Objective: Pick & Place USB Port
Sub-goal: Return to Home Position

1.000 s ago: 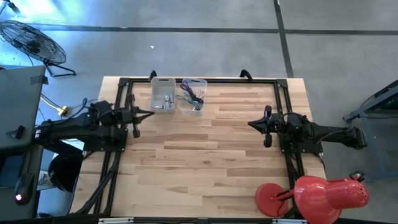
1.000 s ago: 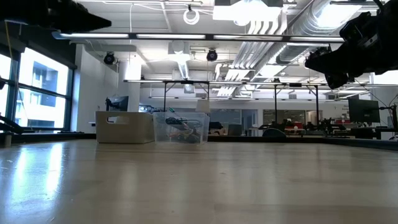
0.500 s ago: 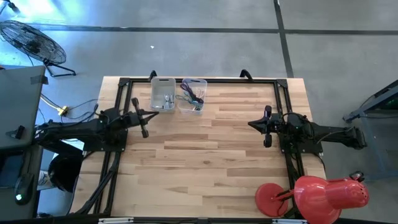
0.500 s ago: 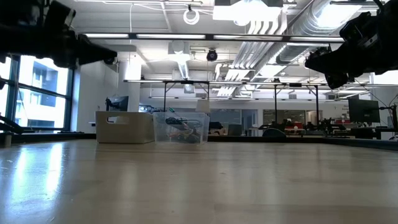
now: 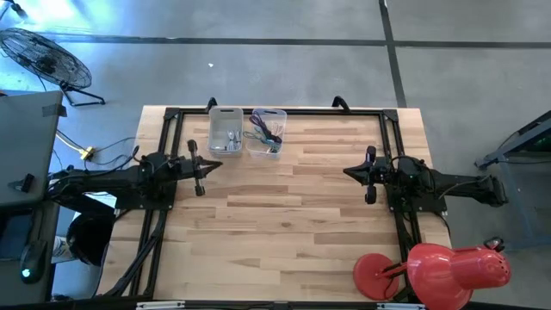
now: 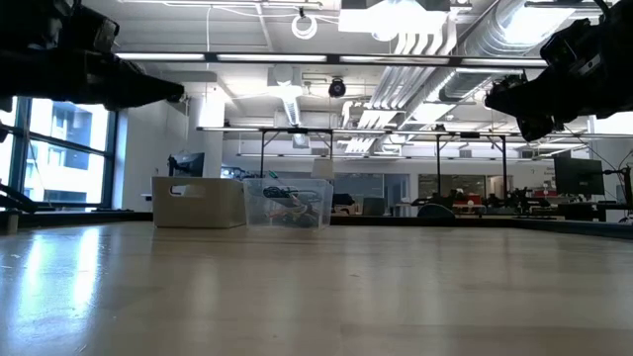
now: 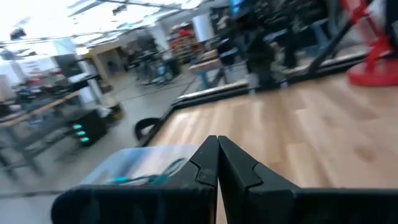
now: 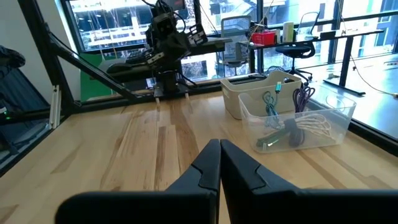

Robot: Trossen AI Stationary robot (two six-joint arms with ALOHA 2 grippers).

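Note:
A clear bin [image 5: 268, 132] holding coiled cables and USB parts stands at the table's far edge, with a white bin [image 5: 225, 131] of small metal parts to its left; both also show in the right wrist view, the clear bin [image 8: 292, 121] nearer and the white bin [image 8: 249, 92] behind it. My left gripper [image 5: 213, 164] is shut and empty, raised above the table just near of the white bin, and the clear bin [image 7: 143, 168] shows beyond its fingers. My right gripper [image 5: 347, 171] is shut and empty, hovering at the table's right side.
A black metal frame [image 5: 275, 112] runs along the far, left and right table edges. A red lamp [image 5: 439, 269] stands at the near right corner. Bare wooden tabletop [image 5: 284, 215] lies between the two arms.
My left arm has lowered its gripper, staying just near of the white bin. It stayed shut. The right arm and both bins kept still.

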